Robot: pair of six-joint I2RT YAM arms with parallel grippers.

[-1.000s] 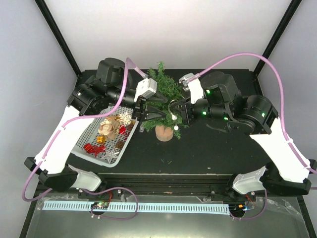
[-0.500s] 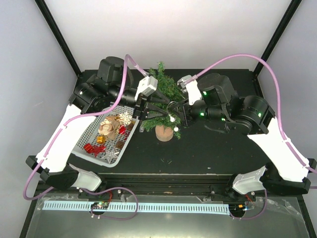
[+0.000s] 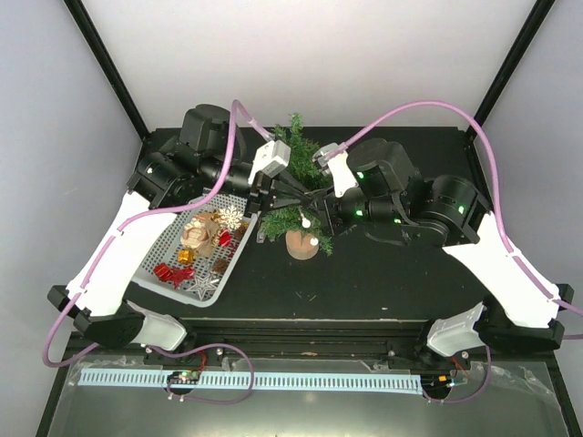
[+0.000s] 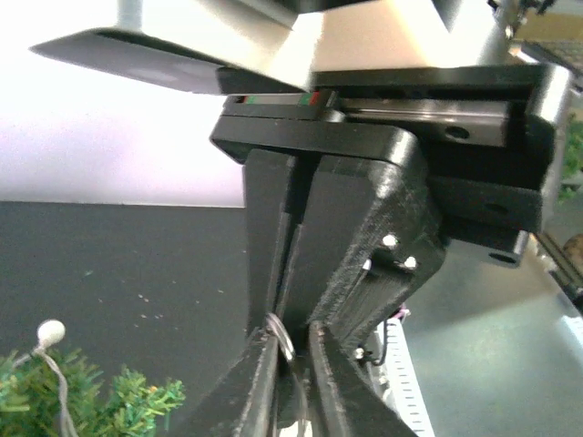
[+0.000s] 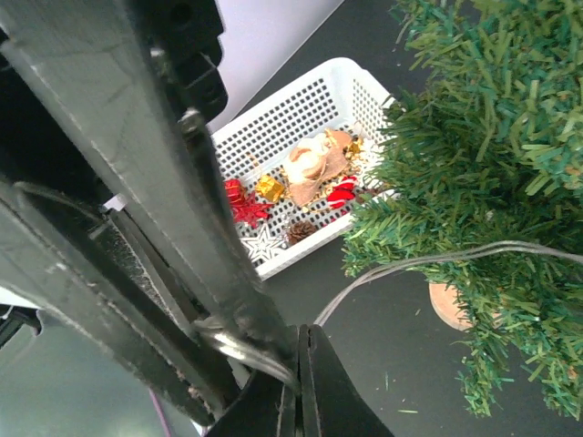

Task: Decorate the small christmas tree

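The small christmas tree [image 3: 296,177] stands mid-table on its tan base [image 3: 301,243]; the right wrist view shows its branches [image 5: 483,164]. A thin wire string [image 5: 410,264] with white bulbs [image 3: 306,221] runs out of the branches. My left gripper [image 3: 278,198] is at the tree's left side, shut on a loop of that wire [image 4: 282,335]. My right gripper [image 3: 314,211] is close beside it at the tree's front, its jaws [image 5: 298,391] shut with the wire leading into them. One bulb [image 4: 50,332] hangs by the needles in the left wrist view.
A white perforated basket [image 3: 155,264] left of the tree holds ornaments: red bows [image 3: 173,271], a silver star [image 3: 202,285], a pine cone and gold pieces. Both arms crowd round the tree. Black frame posts stand at the back corners.
My left gripper has closed on the wire. The right arm has shifted left, closer to the tree and to the left gripper.
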